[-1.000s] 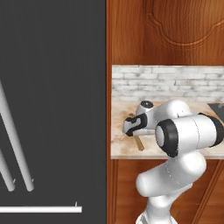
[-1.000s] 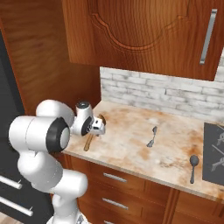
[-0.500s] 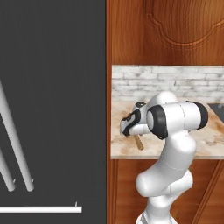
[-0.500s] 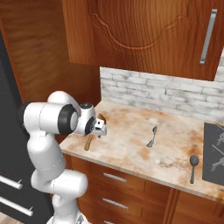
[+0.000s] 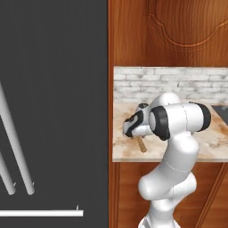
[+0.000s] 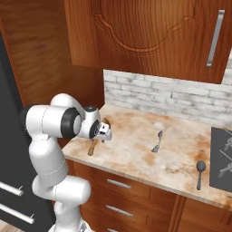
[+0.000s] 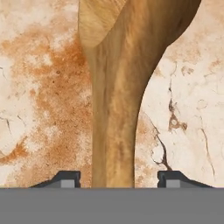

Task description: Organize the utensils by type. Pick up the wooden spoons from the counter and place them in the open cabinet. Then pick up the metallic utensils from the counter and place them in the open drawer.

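1. the gripper point(image 7: 118, 178) is low over the left end of the counter point(image 6: 136, 152), its dark fingertips point(image 7: 65, 178) on either side of a wooden spoon point(image 7: 116, 113) with gaps showing on both sides, so it is spread and not yet clamped
2. to grasp well, i judge it should stay centred on the handle just below the bowl and close squarely
3. the spoon lies flat, light brown and grained
4. further right lie a slim silver spoon point(image 6: 157, 142) and a dark spoon point(image 6: 200, 173)
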Tool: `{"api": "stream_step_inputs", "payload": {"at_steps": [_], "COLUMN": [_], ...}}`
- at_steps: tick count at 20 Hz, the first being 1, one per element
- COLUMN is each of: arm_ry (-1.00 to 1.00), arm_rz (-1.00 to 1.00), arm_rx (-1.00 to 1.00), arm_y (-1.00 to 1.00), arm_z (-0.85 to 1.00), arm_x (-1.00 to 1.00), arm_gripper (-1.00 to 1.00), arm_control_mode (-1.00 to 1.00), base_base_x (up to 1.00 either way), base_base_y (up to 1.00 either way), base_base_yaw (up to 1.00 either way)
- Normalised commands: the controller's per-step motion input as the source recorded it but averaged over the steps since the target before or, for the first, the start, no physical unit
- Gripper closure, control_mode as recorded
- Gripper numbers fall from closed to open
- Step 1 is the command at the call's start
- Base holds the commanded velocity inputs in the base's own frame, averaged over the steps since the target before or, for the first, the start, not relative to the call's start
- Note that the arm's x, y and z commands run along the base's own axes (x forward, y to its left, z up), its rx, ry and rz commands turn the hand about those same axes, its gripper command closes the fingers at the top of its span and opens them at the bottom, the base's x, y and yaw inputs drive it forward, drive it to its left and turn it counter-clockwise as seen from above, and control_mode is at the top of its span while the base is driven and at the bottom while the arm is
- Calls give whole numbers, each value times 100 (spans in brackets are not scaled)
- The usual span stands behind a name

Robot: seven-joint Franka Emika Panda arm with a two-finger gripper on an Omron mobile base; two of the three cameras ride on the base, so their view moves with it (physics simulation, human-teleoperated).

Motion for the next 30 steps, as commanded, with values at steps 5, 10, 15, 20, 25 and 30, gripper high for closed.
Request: {"api": "stream_step_inputs", "payload": {"at_steps": [5,10,15,20,25,30], "arm_ry": [2,16,-5,-29,-5,0], "arm_rz": [1,12,26,29,19,15], "arm_rx": [0,0,0,2,-1,-8], "arm_y": [-16,-11,-22,-32,-21,-8], "arm_z": [-6,39,66,56,31,9], "arm_x": [-8,-23,-46,-51,-25,-9], "arm_gripper": [100,100,100,100,100,100], "arm_control_mode": [-100,-100,-100,-100,-100,-100], "base_base_x": [0,0,0,0,0,0], "base_base_y": [0,0,0,0,0,0], "base_base_yaw": [0,0,0,0,0,0]}}
